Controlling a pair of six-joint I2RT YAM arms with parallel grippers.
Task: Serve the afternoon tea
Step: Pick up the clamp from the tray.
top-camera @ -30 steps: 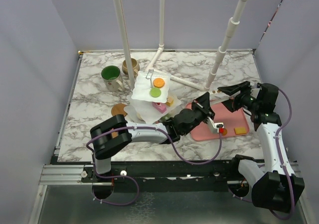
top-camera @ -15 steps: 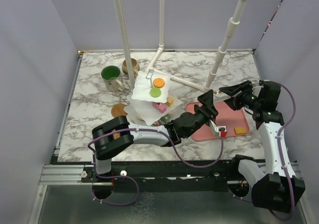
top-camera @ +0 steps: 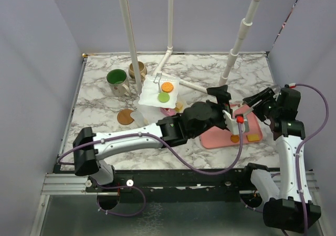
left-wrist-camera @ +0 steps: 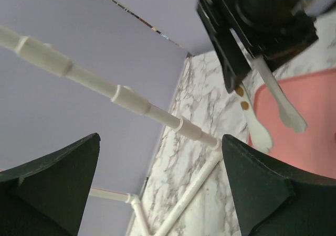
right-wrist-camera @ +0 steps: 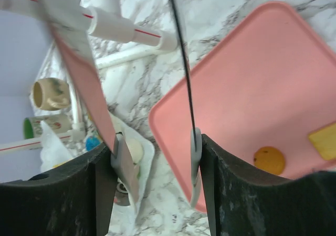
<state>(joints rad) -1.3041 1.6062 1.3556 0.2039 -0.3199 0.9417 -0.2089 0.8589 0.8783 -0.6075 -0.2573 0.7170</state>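
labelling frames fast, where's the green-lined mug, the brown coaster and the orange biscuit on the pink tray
green-lined mug [top-camera: 116, 77], top view, on its green inside
brown coaster [top-camera: 125, 116], top view, its centre
orange biscuit [right-wrist-camera: 269, 160], right wrist view, its top face

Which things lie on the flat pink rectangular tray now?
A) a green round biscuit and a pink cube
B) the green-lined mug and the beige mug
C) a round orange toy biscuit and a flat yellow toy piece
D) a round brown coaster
C: the right wrist view shows the round orange toy biscuit and the flat yellow toy piece lying on the flat pink rectangular tray.
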